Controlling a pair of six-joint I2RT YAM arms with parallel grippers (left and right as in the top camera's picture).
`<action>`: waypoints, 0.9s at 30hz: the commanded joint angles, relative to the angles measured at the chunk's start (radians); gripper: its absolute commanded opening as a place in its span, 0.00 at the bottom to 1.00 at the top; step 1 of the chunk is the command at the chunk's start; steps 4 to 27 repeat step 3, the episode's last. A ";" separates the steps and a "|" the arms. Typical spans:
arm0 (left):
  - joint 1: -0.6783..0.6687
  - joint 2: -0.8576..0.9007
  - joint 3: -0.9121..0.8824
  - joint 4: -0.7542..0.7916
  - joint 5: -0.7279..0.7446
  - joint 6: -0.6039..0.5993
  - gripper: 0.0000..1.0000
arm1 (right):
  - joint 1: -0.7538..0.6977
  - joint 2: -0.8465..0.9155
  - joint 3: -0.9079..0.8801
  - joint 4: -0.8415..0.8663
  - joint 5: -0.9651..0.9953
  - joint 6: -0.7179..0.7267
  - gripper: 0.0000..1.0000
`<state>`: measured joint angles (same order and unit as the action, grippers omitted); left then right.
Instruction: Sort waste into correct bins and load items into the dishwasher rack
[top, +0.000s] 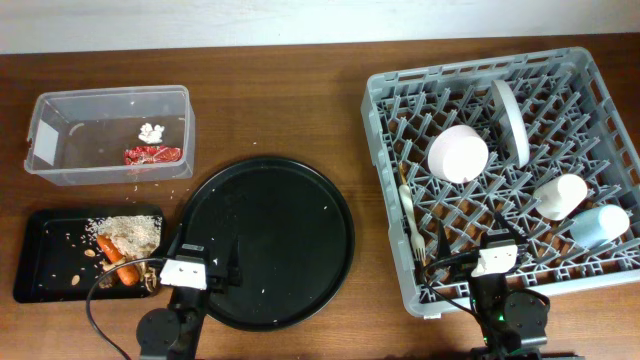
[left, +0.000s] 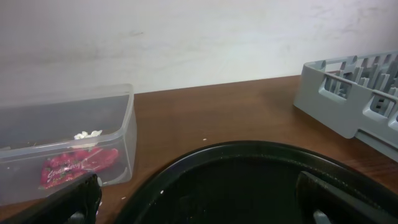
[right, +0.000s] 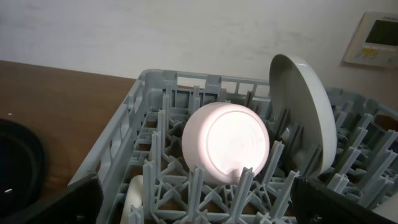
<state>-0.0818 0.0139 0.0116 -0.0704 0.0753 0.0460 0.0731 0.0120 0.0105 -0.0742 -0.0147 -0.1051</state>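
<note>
The grey dishwasher rack (top: 470, 75) at the right holds an upright pale plate (top: 508, 120), a pink bowl (top: 458, 153), a cream cup (top: 559, 196), a small blue cup (top: 600, 225) and a white fork (top: 411, 220). I cannot make out the chopstick. The clear tub (top: 60, 105) holds the red wrapper (top: 152, 155) and the white scrap (top: 151, 130). The black rectangular tray (top: 40, 265) holds beige scraps (top: 130, 232) and a carrot piece (top: 118, 252). My left gripper (left: 199, 208) is open and empty over the round tray's left edge. My right gripper (right: 199, 208) is open and empty at the rack's near side, facing the bowl (right: 227, 144) and plate (right: 305, 112).
A large round black tray (top: 265, 240) with a few crumbs lies between the bins and the rack. Crumbs are scattered on the wooden table near the tub. The rack's corner (left: 323, 87) and the tub (left: 121, 137) show in the left wrist view.
</note>
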 joint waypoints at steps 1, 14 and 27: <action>0.007 -0.009 -0.003 -0.003 0.022 0.019 0.99 | 0.005 -0.008 -0.005 -0.006 0.012 0.001 0.99; 0.007 -0.009 -0.003 -0.003 0.022 0.019 0.99 | 0.005 -0.008 -0.005 -0.006 0.012 0.001 0.99; 0.007 -0.009 -0.003 -0.003 0.022 0.019 0.99 | 0.005 -0.008 -0.005 -0.006 0.012 0.001 0.99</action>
